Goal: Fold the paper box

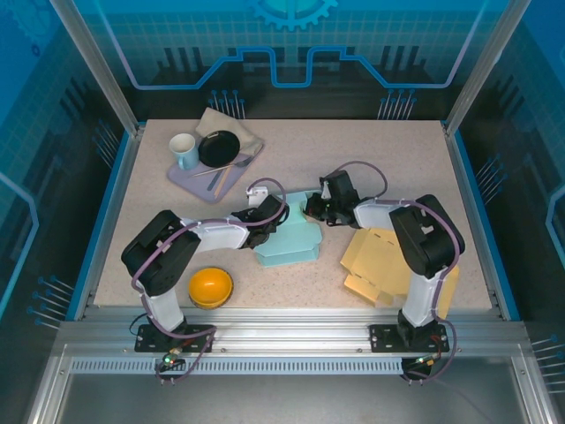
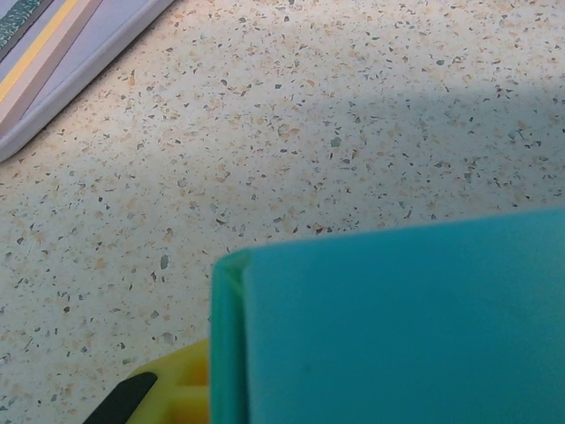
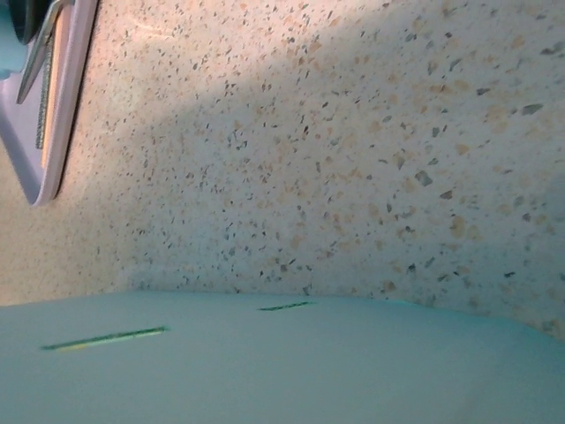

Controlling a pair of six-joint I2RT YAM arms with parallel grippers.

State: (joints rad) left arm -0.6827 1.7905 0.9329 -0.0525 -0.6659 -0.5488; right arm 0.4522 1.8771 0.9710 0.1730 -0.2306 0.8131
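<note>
The teal paper box (image 1: 291,240) lies between my two grippers, one folded flap (image 2: 397,327) just beside my left finger (image 2: 181,393). My right gripper (image 1: 314,210) is closed; of my left gripper (image 1: 272,215) I cannot tell. If either slips, this flap may spring back flat.
</note>
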